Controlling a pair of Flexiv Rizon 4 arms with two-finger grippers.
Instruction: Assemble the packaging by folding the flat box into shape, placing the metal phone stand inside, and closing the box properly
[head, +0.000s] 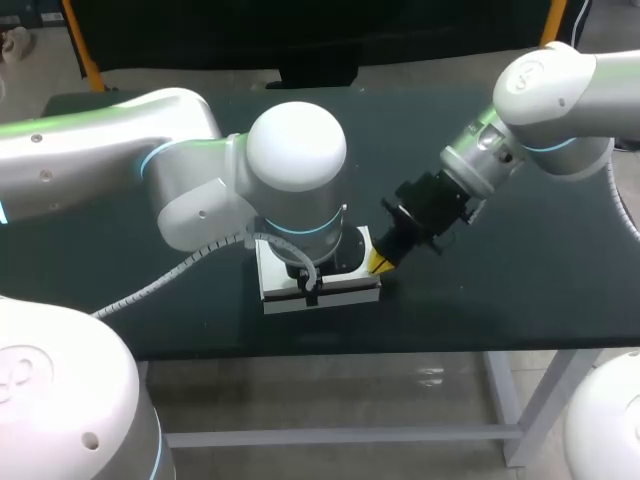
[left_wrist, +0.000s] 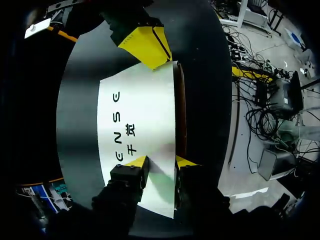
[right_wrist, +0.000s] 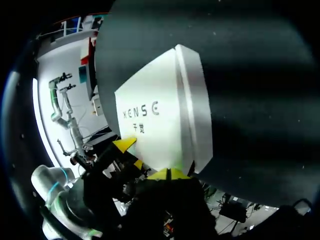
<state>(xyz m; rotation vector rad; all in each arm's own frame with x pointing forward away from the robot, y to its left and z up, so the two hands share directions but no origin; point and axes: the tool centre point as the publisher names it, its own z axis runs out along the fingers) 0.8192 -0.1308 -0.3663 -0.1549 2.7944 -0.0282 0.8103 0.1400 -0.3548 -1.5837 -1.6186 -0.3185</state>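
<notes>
White box (head: 282, 290) sits near the front edge of the tabletop (head: 500, 290), left hand (left_wrist: 161, 162) spread apart with its tips on the lid, right hand (right_wrist: 170, 174) pinched together, holding a corner.

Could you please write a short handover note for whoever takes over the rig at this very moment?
Left pincer: open, over the near end of the white box, one tip on its top, one past the edge.
Right pincer: shut, tips at the box's opposite end.
Done: box folded, top panel flat, on the table.
Left: phone stand not in view; verify it is inside, then confirm closure.
</notes>
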